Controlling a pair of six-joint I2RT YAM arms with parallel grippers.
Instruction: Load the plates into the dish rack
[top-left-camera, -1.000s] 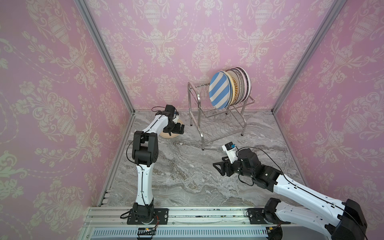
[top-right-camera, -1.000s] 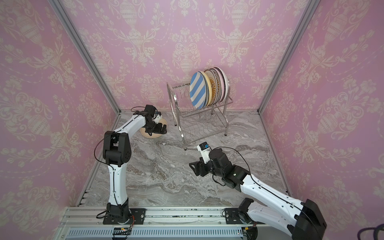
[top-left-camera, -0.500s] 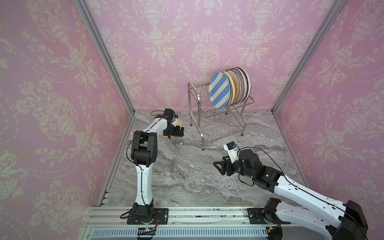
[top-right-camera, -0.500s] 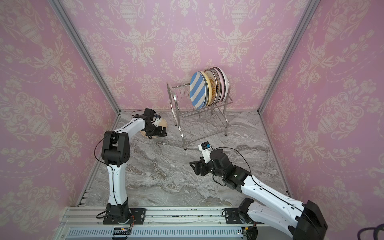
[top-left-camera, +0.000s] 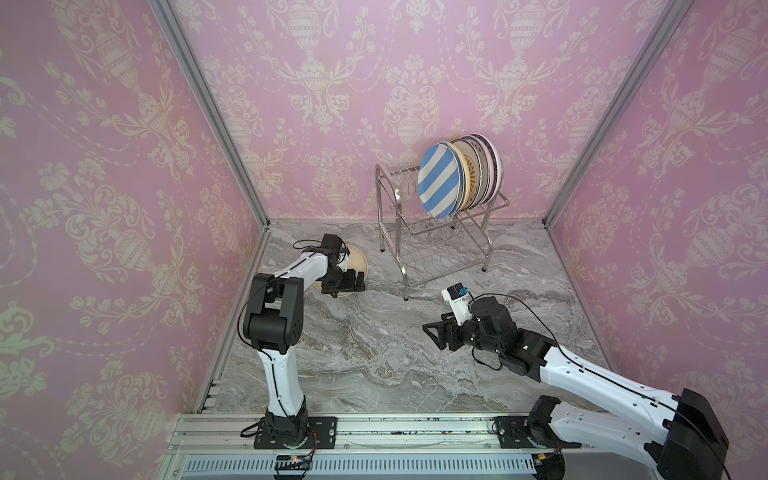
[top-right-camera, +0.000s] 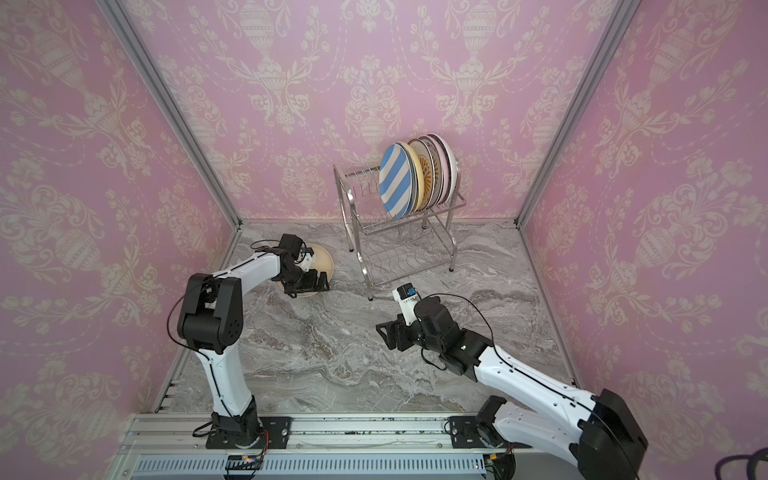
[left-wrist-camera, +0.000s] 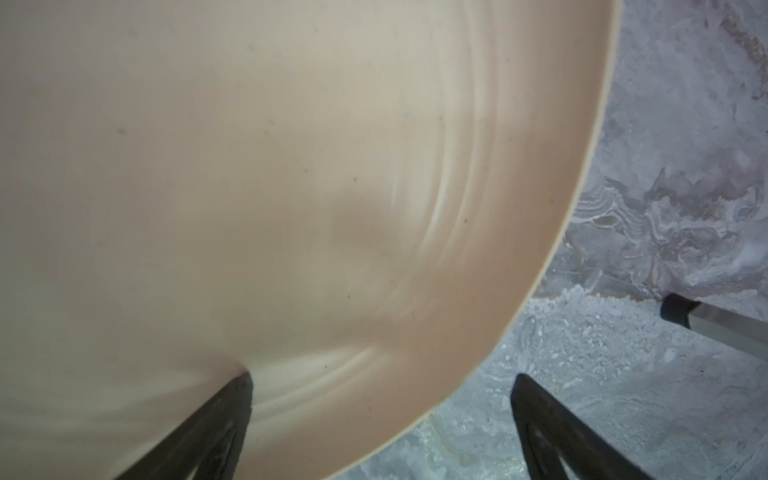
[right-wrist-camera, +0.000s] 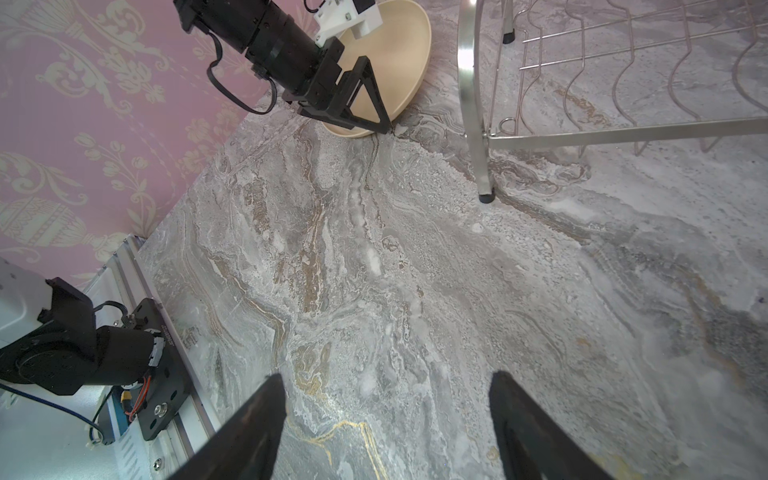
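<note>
i've got one plate left to load: the cream plate is down on the marble table, off the dish rack on its open-slot end, close to it but not touching. the other plates stand on edge in a tight row on the rack's upper tier, the striped one facing the free slots. the left gripper is on the cream plate's rim with its fingers spread wide, one over the inside of the plate and one outside on the table; i judge they straddle the rim without pinching it yet. the right gripper hangs over bare table in front of the rack, fingers wide apart and holding nothing. my worry is the pinch: the rim is thin and smooth, so closing off-centre could skate the plate across the marble toward the rack's black foot, or let it swing and drop once lifted. coming up and over, the plate's edge could clip the rack's curved end tube, or nudge the striped plate and rattle the whole row. room is tight on the plate's side away from the rack, where the wall is near. there is open table in front of the rack, free slots between the end tube and the striped plate, and the lower tier is bare.
</note>
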